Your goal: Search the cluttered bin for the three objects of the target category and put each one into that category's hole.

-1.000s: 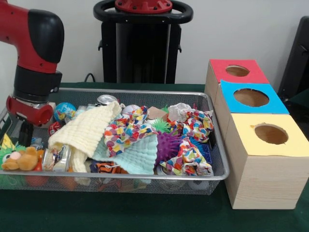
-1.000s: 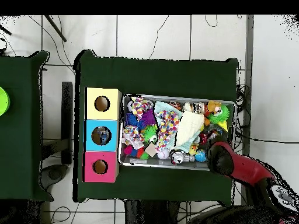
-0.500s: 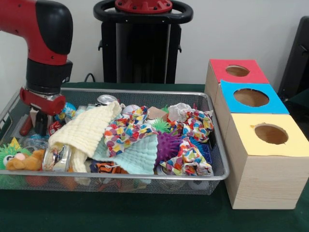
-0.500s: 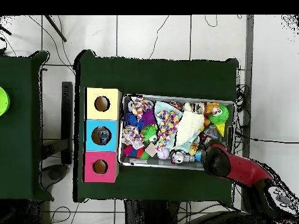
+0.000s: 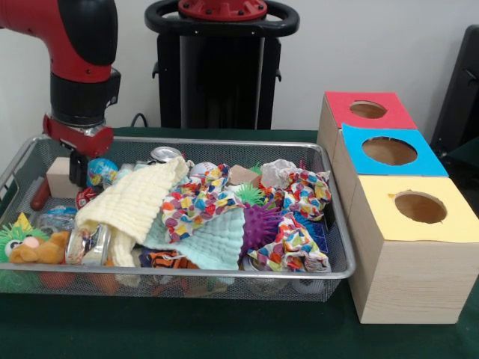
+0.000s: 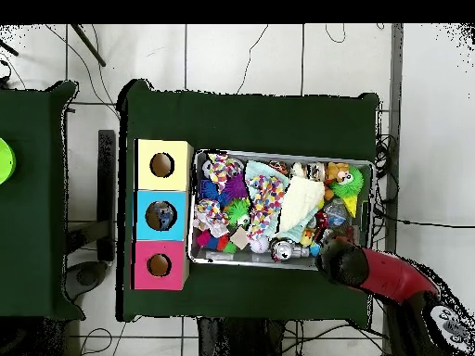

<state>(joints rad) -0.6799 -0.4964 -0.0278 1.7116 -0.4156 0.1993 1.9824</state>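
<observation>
Arm sweeps along the bin's far rim, nothing picked yet

The gripper (image 5: 78,166) has moved from the bin's (image 5: 224,143) left edge toward the globe ball (image 5: 99,171) at upper left, so searching continues. It is closed and holds nothing. The target category is unclear; the cream cloth (image 5: 135,198) hides much beneath it.

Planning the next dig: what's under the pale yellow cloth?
Under the yellow cloth, a clear shiny packet pokes out at its lower edge, with mint cloth alongside. Anything deeper is covered.
</observation>
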